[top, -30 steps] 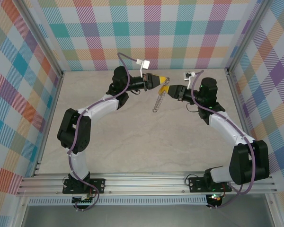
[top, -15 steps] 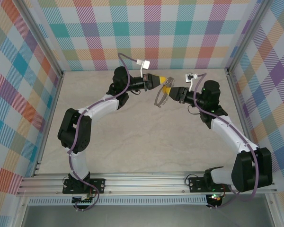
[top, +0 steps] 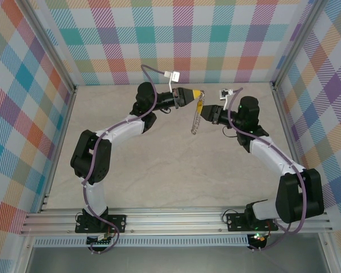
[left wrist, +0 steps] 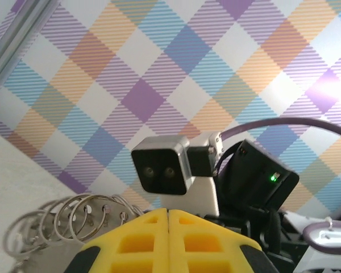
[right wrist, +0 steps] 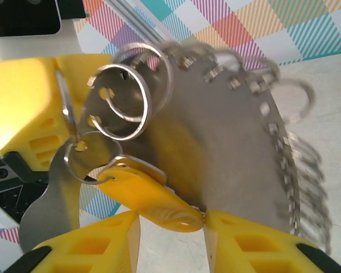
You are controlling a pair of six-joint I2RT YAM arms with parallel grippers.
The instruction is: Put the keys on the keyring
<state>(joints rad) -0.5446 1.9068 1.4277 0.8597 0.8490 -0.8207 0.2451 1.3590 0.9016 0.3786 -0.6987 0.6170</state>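
Right wrist view: your right gripper [right wrist: 171, 216] holds its two yellow fingers [right wrist: 256, 244] apart, and the yellow-orange head of the key [right wrist: 153, 199] lies in the gap with its tip against the right-hand finger. You cannot tell whether the head is truly clamped. The key's upper end meets one of the silvery wire loops [right wrist: 131, 96] fringing the keyring [right wrist: 227, 142], which appears here as a broad grey face, blurred along its right rim. At upper left, one yellow finger of your left gripper [right wrist: 28, 108] touches the face's upper-left edge. Left wrist view: the left gripper [left wrist: 168, 219] has its fingers pressed together, with a row of loops [left wrist: 74, 219] fanning out just to their left. Behind them you see the grey camera block [left wrist: 162, 165] on the other wrist. Top external view: the keyring [top: 196, 116] hangs edge-on, chain-like, from the left gripper [top: 198, 94], clear of the table [top: 159, 170]. The right gripper [top: 209, 111] sits just beside its upper part, and the checked wall [top: 216, 40] stands beyond both.
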